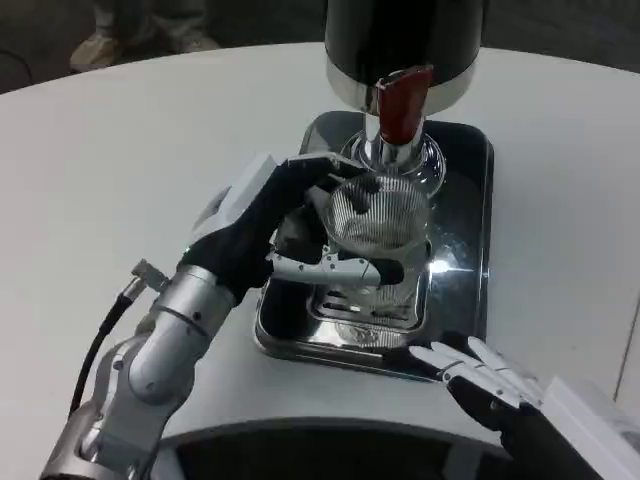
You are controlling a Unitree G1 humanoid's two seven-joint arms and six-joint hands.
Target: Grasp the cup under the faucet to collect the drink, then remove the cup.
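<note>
Nearest, the right hand (480, 375) hovers above the white worktop (120, 130) at the front corner of the steel tray (475, 250), its fingers (455, 358) spread flat and holding nothing. Beyond them, the left hand (265, 225) reaches in from the side, and its fingers (345, 268) wrap the cup (378, 215), one lying across the near wall and the rest curling round the far rim.

The cup is clear, ribbed and thin-walled. It is probably light and somewhat slippery, and it may flex or crack under a hard squeeze, so a mid-wall hold below the rim looks safest. It is held inside those fingers above the tray's drip grate (365, 310), right under the faucet (403, 105) with its red lever. Just behind rises the dark dispenser (400, 40). Whether any drink is inside, I cannot tell.
</note>
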